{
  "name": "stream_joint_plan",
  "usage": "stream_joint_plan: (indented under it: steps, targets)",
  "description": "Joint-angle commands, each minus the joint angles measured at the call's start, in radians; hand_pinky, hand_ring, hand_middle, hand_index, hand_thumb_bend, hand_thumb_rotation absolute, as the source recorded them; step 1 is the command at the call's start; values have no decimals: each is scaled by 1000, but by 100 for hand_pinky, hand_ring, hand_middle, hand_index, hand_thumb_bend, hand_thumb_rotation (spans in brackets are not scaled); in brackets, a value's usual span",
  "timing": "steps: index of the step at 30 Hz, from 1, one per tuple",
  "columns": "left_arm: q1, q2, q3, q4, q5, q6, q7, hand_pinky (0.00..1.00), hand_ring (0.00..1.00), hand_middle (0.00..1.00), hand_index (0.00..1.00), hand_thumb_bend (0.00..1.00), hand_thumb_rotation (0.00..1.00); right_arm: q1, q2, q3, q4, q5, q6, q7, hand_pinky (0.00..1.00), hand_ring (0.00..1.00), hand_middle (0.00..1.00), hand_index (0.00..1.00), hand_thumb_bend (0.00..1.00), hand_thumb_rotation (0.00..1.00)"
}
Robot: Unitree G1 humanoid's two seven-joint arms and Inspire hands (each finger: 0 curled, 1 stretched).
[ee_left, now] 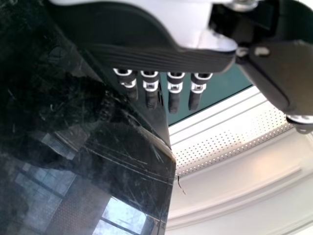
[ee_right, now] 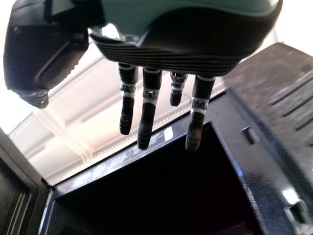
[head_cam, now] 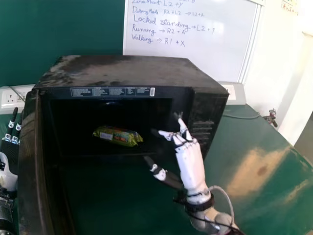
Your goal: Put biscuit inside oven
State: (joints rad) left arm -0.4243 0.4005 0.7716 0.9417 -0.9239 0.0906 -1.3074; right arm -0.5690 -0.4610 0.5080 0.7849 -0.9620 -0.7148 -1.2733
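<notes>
White-and-black right hand is open, nothing gripped, at the mouth of the black boxy oven; the green-and-yellow wrapped biscuit pack lies inside, apart from the fingers, so likely released there. Left hand, also open with fingers straight, sits outside the open black door, probably placed to push it shut once the right hand clears the opening.

on table: oven | in oven: biscuit | left side: door | behind: whiteboard | behind-left: wall socket
</notes>
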Motion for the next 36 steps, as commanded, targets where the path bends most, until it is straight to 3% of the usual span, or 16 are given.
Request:
stream_joint_plan:
  steps: [1, 20, 26, 28, 30, 36]
  targets:
    - [51, -50, 4, 51, 7, 16, 6, 0, 32, 73, 100, 0, 100, 3, -15, 1, 28, -17, -20, -53, 41, 46, 54, 66, 76, 20]
    - [49, -46, 3, 60, 13, -3, 1, 0, 29, 75, 100, 0, 100, 0, -38, -49, 232, 41, -65, -223, 38, 44, 53, 64, 66, 17]
    - [54, -46, 3, 54, 13, -2, 9, 0, 30, 74, 100, 0, 100, -5, -22, -76, 330, 132, -178, -142, 36, 42, 51, 64, 60, 15]
    - [56, -46, 3, 50, 11, 2, 10, 0, 30, 74, 100, 0, 100, -5, -16, -89, 355, 166, -220, -107, 36, 41, 50, 53, 53, 14]
    - [57, -45, 4, 46, 11, 4, 15, 0, 30, 73, 100, 0, 100, -3, -8, -105, 377, 200, -249, -65, 36, 41, 49, 50, 51, 14]
    - [57, -41, 3, 51, 10, 13, 5, 0, 30, 74, 100, 0, 100, 6, 18, -154, 421, 276, -284, 20, 33, 39, 47, 49, 50, 14]
